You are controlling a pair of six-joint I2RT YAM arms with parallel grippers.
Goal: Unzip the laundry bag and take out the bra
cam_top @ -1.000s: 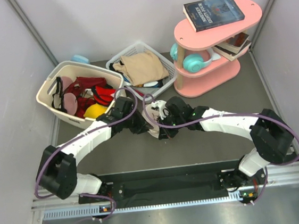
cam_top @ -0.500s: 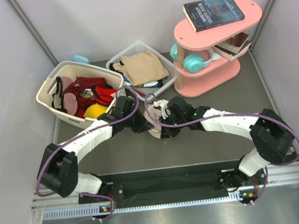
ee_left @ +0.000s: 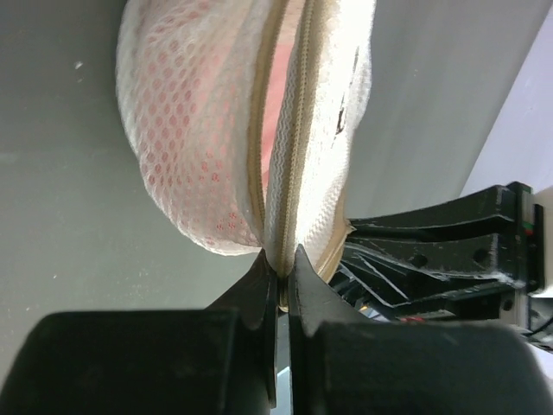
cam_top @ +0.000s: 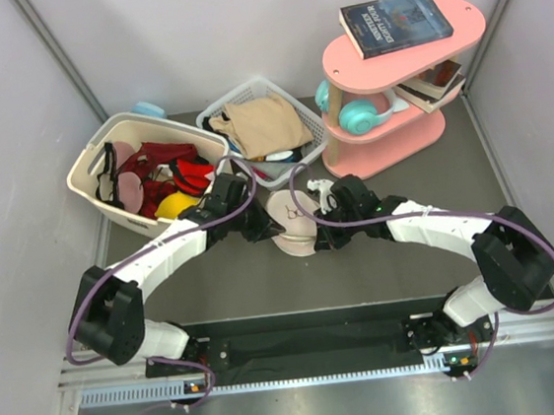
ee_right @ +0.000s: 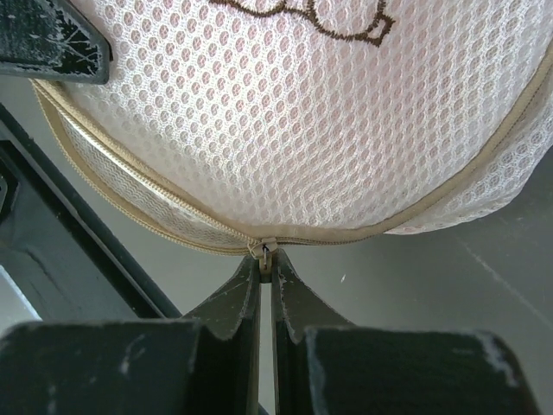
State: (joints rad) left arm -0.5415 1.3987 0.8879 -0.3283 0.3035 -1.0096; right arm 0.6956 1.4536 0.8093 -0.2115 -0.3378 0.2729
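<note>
The laundry bag (cam_top: 294,224), a cream-pink mesh dome pouch, is held between both arms at the table's middle. My left gripper (cam_top: 262,229) is shut on the bag's zip rim (ee_left: 282,259) at its left edge. My right gripper (cam_top: 325,232) is shut on the zip pull (ee_right: 265,252) on the bag's right side. In the left wrist view the zip gapes partly open, and the pink of the bra (ee_left: 278,82) shows inside. The bag's dark bra-shaped logo (ee_right: 307,19) shows in the right wrist view.
A cream laundry basket (cam_top: 92,187) with red garments stands at back left. A white wire-grid basket (cam_top: 302,147) with tan cloth stands behind the bag. A pink two-tier shelf (cam_top: 418,133) with books and headphones stands at back right.
My right gripper has moved right along the bag's rim with the zip pull, and the zip has opened further. The bag now lies flatter and wider. My left gripper has barely moved.
</note>
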